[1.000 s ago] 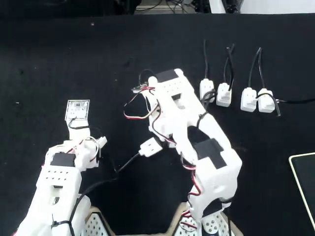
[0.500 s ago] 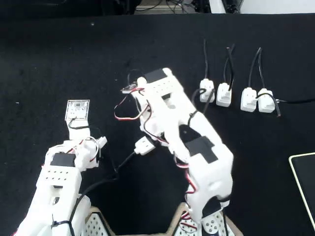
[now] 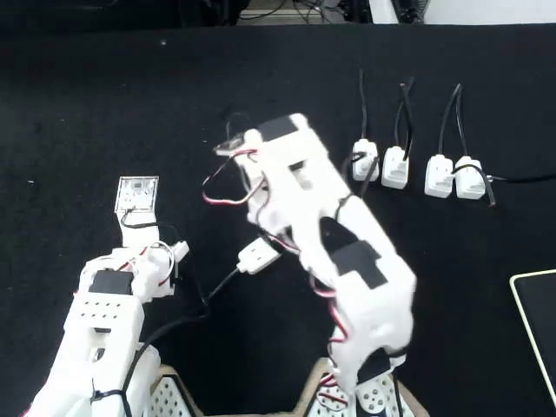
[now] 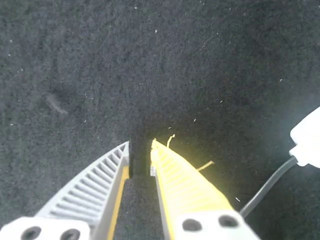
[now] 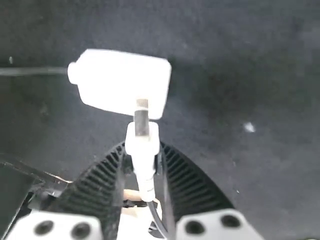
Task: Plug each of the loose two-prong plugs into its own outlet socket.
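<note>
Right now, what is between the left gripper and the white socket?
Only bare black mat lies between the left gripper and the socket; the left wrist view shows it.

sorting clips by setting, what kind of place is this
Probably a robotics lab bench: two white robot arms side by side at a table under black cloth, a row of wired outlet sockets laid out, and the right pincer clamped on a two-prong plug.
</note>
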